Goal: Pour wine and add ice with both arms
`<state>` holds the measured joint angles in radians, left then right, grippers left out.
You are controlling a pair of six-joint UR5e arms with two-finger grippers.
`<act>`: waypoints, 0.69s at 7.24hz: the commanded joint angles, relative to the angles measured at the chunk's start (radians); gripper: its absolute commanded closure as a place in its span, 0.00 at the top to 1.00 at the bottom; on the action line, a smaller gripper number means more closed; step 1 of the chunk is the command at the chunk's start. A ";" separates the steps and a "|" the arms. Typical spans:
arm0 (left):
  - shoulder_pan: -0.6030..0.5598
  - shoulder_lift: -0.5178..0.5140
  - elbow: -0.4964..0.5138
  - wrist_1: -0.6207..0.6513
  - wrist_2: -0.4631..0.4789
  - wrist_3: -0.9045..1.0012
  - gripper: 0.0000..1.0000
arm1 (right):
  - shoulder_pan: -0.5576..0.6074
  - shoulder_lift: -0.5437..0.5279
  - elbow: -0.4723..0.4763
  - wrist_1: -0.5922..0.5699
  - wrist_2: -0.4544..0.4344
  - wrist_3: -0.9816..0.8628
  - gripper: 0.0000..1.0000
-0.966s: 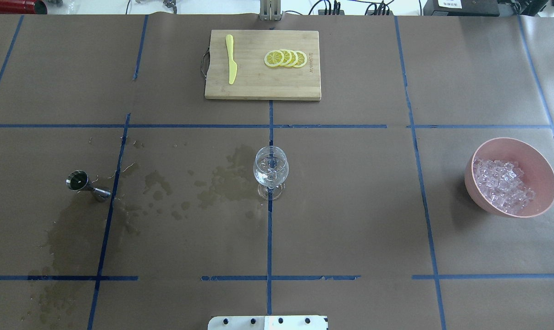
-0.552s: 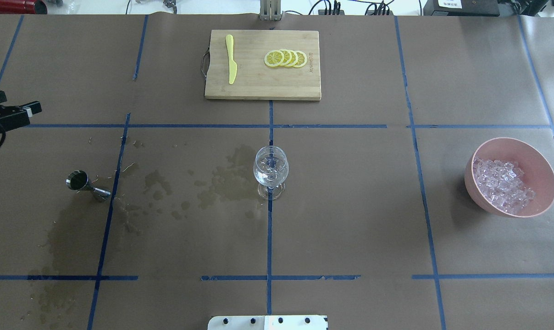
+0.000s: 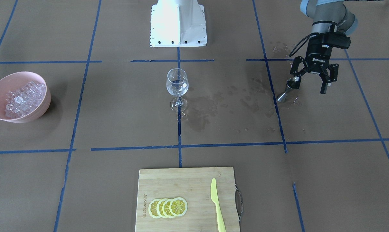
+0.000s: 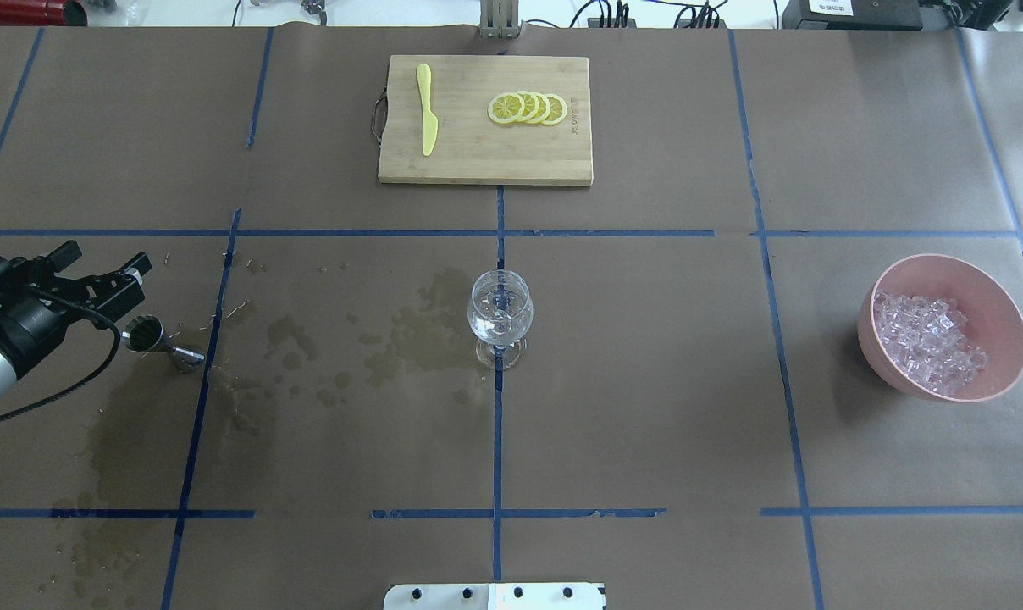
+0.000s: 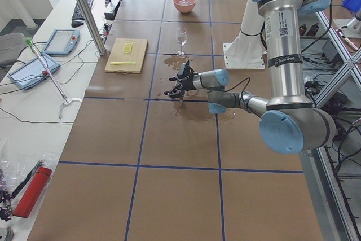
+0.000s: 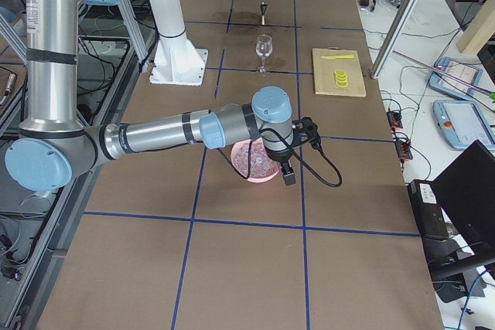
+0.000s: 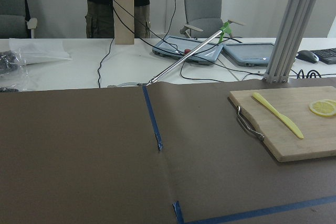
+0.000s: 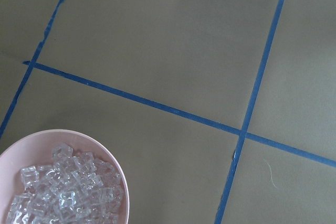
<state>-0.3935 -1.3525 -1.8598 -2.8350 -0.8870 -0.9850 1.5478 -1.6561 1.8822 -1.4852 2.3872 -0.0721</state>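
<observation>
Ice: a heap of small clear cubes, the ice (image 4: 926, 339), lies in a pink bowl (image 4: 998, 296) well apart from the wine glass (image 4: 500, 313), on the robot's right of it.
Bowl in the right wrist view: cut off at the lower left corner, so only part of the rim and heap shows.
Right hand: the right hand (image 6: 294, 156) hangs over the bowl's edge, far from the wine glass. It shows only in the right side view, and its fingers are apart.
Left hand: the left hand (image 3: 310, 84) is well to the robot's left of the wine glass, with its fingers spread apart and nothing between them. The overhead view's left edge cuts off its arm.
Jigger: a steel jigger (image 4: 160, 341) is just beside the left hand, on the side toward the wine glass. One finger overlaps its upper cup in the front view, and contact cannot be judged.
Wine glass: upright on the tabletop (image 4: 647, 407). Any liquid inside is too clear to make out.
Wet stains: wet stains (image 4: 427, 330) spread from the wine glass toward the jigger.
Cutting board: the cutting board (image 4: 478, 157) lies beyond the wine glass, away from the robot, and carries lemon slices (image 4: 528, 108) and a yellow knife (image 4: 427, 110).
</observation>
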 commanded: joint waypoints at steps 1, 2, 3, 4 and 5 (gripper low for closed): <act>0.140 0.000 0.037 0.002 0.191 -0.012 1.00 | 0.000 -0.001 0.000 -0.001 0.001 0.000 1.00; 0.165 -0.007 0.056 0.000 0.218 -0.014 1.00 | 0.000 -0.001 0.000 -0.001 0.001 0.000 1.00; 0.176 -0.014 0.088 -0.004 0.230 -0.015 1.00 | 0.000 -0.001 0.000 -0.001 0.000 0.000 1.00; 0.180 -0.037 0.124 -0.004 0.232 -0.053 1.00 | 0.000 -0.001 0.000 -0.001 0.000 0.000 1.00; 0.186 -0.051 0.146 -0.004 0.235 -0.060 1.00 | 0.000 -0.001 0.000 -0.001 0.000 0.000 1.00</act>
<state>-0.2164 -1.3843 -1.7468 -2.8388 -0.6585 -1.0266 1.5478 -1.6567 1.8822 -1.4864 2.3871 -0.0721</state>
